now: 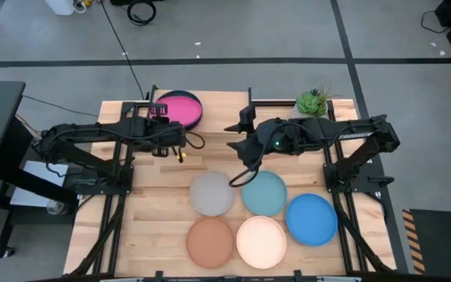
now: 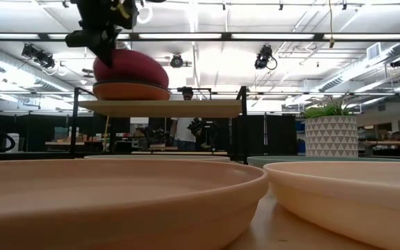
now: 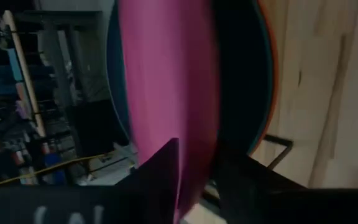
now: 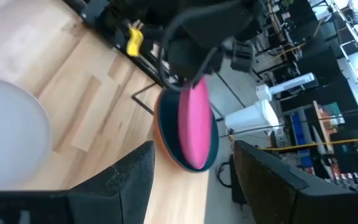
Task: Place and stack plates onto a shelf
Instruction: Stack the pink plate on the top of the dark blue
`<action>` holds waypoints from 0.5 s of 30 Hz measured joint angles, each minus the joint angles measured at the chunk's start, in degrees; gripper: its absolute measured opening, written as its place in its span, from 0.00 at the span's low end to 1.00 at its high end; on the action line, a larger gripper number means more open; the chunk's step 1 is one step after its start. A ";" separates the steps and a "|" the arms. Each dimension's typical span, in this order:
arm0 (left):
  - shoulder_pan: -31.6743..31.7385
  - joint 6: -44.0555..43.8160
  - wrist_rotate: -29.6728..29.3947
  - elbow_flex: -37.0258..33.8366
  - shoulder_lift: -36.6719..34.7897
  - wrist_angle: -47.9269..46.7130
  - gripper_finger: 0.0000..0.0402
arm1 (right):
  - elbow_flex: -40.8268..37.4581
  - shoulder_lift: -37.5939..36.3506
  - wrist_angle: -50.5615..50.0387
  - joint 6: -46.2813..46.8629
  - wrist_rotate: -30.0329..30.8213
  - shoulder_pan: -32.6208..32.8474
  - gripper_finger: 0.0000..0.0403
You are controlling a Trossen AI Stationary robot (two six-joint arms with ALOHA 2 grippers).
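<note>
The shelf [image 2: 162,107] [image 1: 221,106] stands at the table's far edge. On its left half lies a stack: an orange plate [image 2: 130,90] at the bottom, a dark teal plate [image 4: 211,140] on it, and the magenta plate [image 1: 180,110] [image 2: 130,68] tilted on top. My left gripper [image 1: 160,119] [image 3: 194,180] is shut on the magenta plate at its left side. My right gripper [image 1: 239,125] [image 4: 194,180] is open and hovers just right of the stack, touching nothing. Grey [image 1: 211,193], pale blue [image 1: 264,193], bright blue [image 1: 312,219], terracotta [image 1: 210,240] and cream [image 1: 261,241] plates lie flat on the table. My left gripper pinches the magenta plate's left rim [image 3: 188,186] between its two fingers [image 3: 160,177], coming from the table's left and from above. The plate is tilted: the held rim is raised and the opposite side [image 2: 162,80] rests on the stack.
A potted plant [image 1: 313,102] [image 2: 330,128] stands right of the shelf at the far edge. The shelf's right half [image 2: 207,105] is bare. The five loose plates crowd the table's near middle and right. A person [image 2: 185,128] stands in the room behind.
</note>
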 joint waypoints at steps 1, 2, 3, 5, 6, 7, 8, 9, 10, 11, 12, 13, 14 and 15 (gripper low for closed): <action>0.00 0.09 0.35 0.00 0.02 0.88 0.30 | 0.00 0.00 -0.02 0.52 0.00 0.35 0.56; 0.00 0.16 0.39 0.00 -0.01 1.55 0.33 | 0.00 0.02 -0.11 0.95 0.00 0.67 0.56; -0.01 0.37 0.43 0.00 -0.06 2.21 0.36 | 0.00 0.02 -0.17 1.42 0.00 0.94 0.56; -0.24 0.53 0.42 0.02 -0.11 3.42 0.42 | 0.00 0.02 -0.21 2.21 0.01 1.40 0.56; -0.46 0.53 0.38 0.21 -0.11 3.58 0.45 | 0.00 0.02 -0.47 2.71 0.00 1.59 0.56; -0.72 0.52 0.29 0.55 -0.11 3.40 0.47 | 0.00 0.02 -0.93 3.38 0.00 1.76 0.56; -0.96 0.49 -0.16 1.04 -0.11 3.40 0.49 | 0.00 0.02 -1.27 4.07 -0.04 1.88 0.56; -1.25 0.46 -0.46 1.62 -0.24 3.38 0.50 | 0.00 0.02 -1.34 4.92 -0.14 1.90 0.56; -1.46 0.23 -0.44 2.08 -0.55 3.29 0.51 | 0.00 0.02 -1.58 5.73 -0.58 1.90 0.56; -1.53 0.00 -0.45 2.60 -0.86 2.97 0.52 | 0.00 0.02 -2.12 6.60 -1.27 1.88 0.56; -1.55 -0.80 -0.18 3.02 -1.18 2.74 0.52 | 0.00 0.04 -2.83 7.43 -1.91 1.88 0.56; -1.36 -1.26 1.18 3.25 -1.61 2.39 0.52 | 0.00 0.07 -3.49 8.26 -2.61 1.88 0.56; -1.02 -1.50 3.26 3.26 -1.88 1.87 0.51 | 0.00 0.07 -3.98 9.00 -2.94 1.95 0.56; -0.64 -1.96 5.18 3.26 -2.02 1.65 0.51 | 0.00 0.07 -4.40 9.63 -3.00 2.10 0.56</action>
